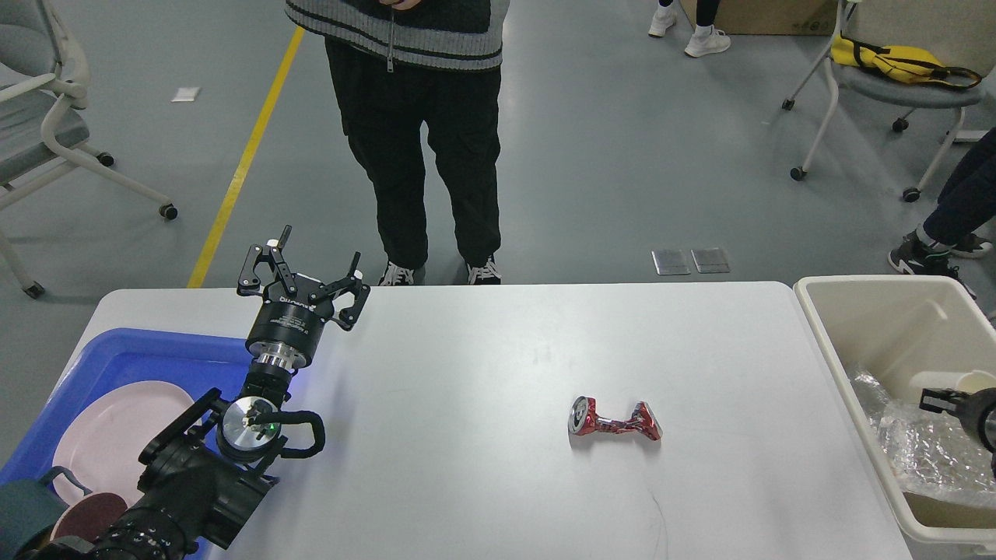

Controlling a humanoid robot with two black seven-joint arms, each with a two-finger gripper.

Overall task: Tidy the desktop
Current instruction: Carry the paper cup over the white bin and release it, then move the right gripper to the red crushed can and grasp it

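The white desktop has a crushed red can lying right of its middle. My left gripper is open and empty, raised over the table's back left, beside the blue tray. My right gripper is down inside the beige bin at the right edge, mostly cut off by the frame. A white paper cup lies against its fingers inside the bin. Whether the fingers still grip the cup does not show.
The blue tray holds a pink plate and a dark red bowl. Crumpled clear plastic lies in the bin. A person stands at the table's far edge. Wheeled chairs stand behind.
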